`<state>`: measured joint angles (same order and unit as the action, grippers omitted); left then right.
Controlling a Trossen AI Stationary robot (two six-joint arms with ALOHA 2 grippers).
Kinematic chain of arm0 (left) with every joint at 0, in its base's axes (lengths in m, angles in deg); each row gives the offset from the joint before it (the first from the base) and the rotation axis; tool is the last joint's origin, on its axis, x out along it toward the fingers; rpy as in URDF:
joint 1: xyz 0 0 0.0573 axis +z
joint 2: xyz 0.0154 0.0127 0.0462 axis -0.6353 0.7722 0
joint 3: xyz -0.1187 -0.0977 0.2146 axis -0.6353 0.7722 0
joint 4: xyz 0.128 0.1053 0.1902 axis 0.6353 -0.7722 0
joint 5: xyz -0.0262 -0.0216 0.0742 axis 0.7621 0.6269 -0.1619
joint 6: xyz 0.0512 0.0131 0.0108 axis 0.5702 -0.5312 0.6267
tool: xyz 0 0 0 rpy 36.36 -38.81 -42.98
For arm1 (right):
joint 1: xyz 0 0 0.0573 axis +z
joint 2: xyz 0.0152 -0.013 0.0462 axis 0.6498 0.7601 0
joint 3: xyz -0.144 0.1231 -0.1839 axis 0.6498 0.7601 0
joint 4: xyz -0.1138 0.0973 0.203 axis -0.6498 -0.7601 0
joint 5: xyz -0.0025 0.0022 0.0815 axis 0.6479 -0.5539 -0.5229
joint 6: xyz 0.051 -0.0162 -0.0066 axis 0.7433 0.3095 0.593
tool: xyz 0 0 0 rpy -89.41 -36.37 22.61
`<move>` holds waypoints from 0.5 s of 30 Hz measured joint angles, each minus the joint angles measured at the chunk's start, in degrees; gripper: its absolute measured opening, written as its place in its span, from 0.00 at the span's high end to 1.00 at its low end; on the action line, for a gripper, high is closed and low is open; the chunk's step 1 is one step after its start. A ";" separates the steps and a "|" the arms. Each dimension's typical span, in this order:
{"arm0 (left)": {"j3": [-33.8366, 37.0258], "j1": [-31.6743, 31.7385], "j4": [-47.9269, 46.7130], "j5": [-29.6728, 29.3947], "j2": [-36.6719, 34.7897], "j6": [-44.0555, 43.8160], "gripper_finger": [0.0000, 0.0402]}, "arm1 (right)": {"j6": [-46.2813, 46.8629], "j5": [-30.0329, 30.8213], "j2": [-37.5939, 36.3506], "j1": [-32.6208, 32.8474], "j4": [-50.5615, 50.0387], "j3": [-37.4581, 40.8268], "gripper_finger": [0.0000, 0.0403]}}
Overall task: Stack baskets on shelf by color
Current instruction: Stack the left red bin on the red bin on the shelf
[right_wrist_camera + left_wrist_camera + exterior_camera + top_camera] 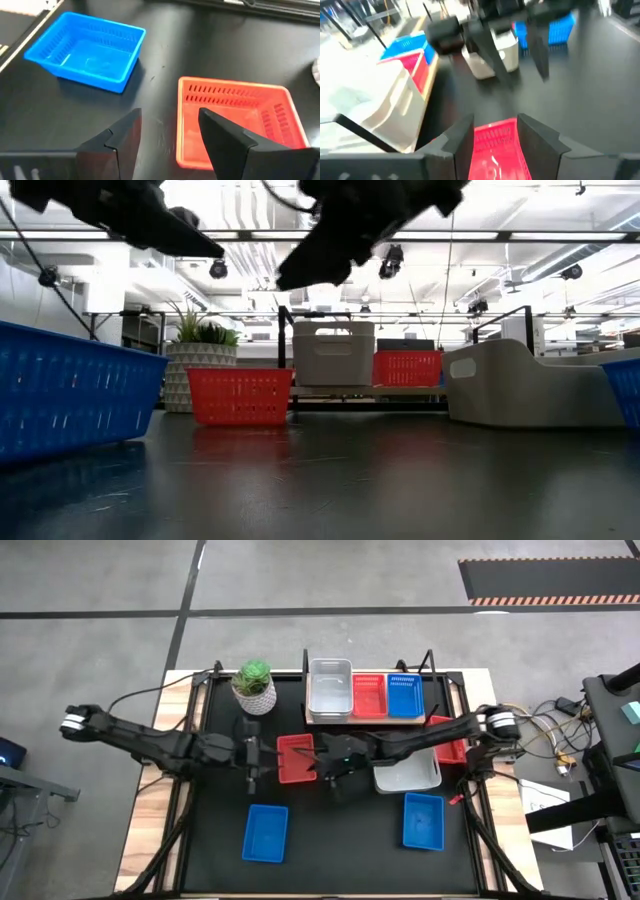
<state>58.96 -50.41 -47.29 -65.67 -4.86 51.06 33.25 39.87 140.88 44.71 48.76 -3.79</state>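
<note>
The red basket (295, 758) sits on the black bench (340, 840), just in front of the shelf (365, 718), which carries a white-grey, a red and a blue basket side by side. The left gripper (250, 754) is beside the red basket's left edge, fingers spread and empty. The right gripper (328, 762) is beside its right edge, likewise wide open, holding nothing.

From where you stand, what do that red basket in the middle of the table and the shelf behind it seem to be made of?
The red basket looks like moulded plastic: thin, slightly glossy walls pierced with rows of slots. The shelf looks like a light-brown wooden board with a matte face, carried on thin black rods, probably metal, though that stays a guess.
</note>
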 joint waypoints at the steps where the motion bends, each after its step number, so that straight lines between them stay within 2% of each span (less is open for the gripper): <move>1: 1.68 0.00 1.30 -0.04 -1.60 0.00 0.67 | 0.03 0.02 1.68 -0.04 -0.20 -1.56 0.53; 6: 8.58 0.00 8.63 -0.74 -7.75 2.22 0.67 | 0.57 0.06 9.14 -0.09 -0.20 -8.17 0.54; 15: 9.66 0.00 11.64 -2.95 -14.94 7.49 0.67 | 0.09 0.10 18.98 -0.78 -5.95 -17.03 0.54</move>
<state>68.62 -50.41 -35.65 -68.62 -19.81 58.55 33.34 39.97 159.86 43.93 42.81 -20.82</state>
